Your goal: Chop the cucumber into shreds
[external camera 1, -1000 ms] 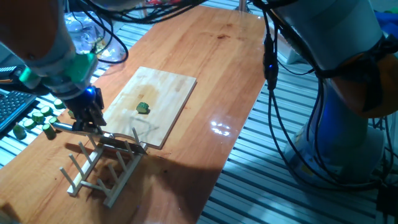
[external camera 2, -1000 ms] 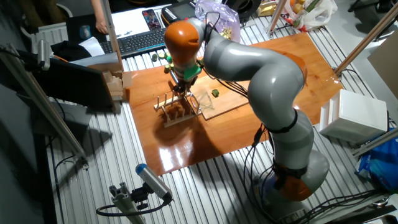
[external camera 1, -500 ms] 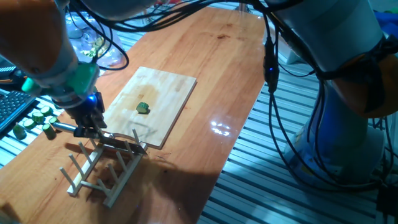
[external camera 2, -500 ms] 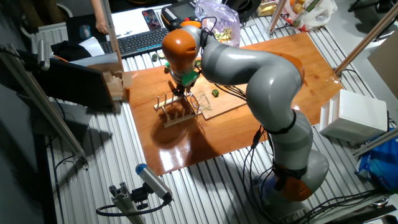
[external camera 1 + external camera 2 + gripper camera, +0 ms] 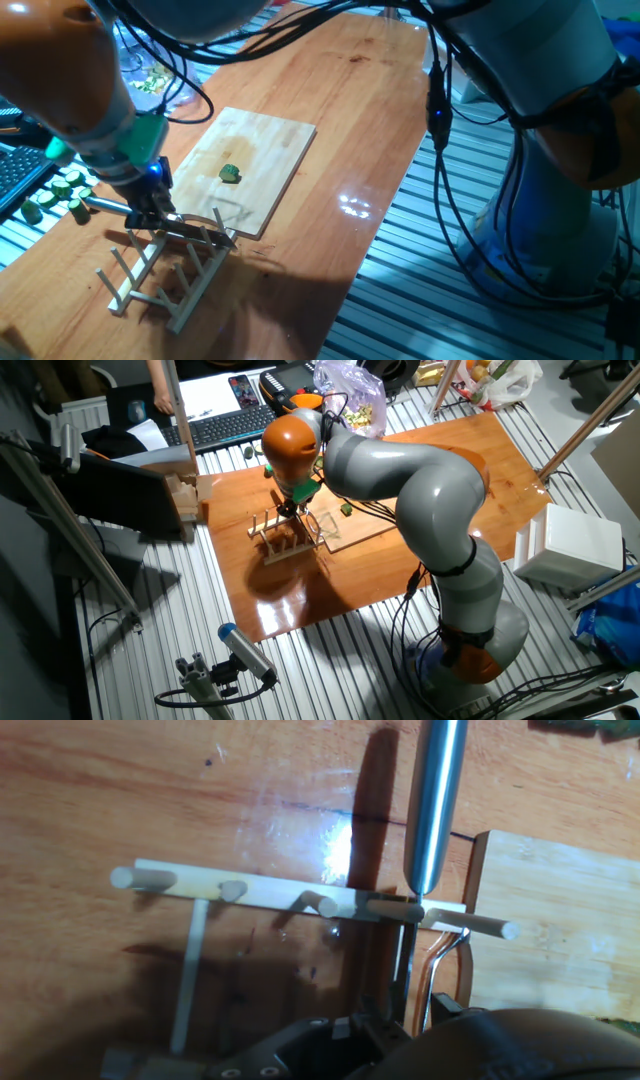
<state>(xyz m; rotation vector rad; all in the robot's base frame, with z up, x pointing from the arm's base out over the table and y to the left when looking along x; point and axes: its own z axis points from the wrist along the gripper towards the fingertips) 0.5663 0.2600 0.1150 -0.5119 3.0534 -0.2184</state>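
The cucumber [image 5: 230, 174] is a small dark green chunk lying on the pale wooden cutting board [image 5: 270, 150]; it also shows in the other fixed view [image 5: 345, 510]. No shreds are in view. A knife with a round metal handle [image 5: 435, 800] rests in the wooden peg rack [image 5: 165, 265], its handle end sticking out to the left [image 5: 95, 205]. My gripper [image 5: 155, 205] is low over the rack, left of the board. In the hand view its fingers [image 5: 372, 1012] stand close on either side of the thin blade, with small gaps, and grip nothing.
Round cucumber slices [image 5: 60, 190] lie at the table's left edge beside a keyboard [image 5: 215, 425]. A plastic bag [image 5: 350, 385] sits behind the board. The rack [image 5: 285, 538] stands against the board's near corner [image 5: 560, 920]. Cables hang along the table's right side.
My gripper has moved straight down, closer onto the knife in the rack. The knife, rack and cucumber have not moved.
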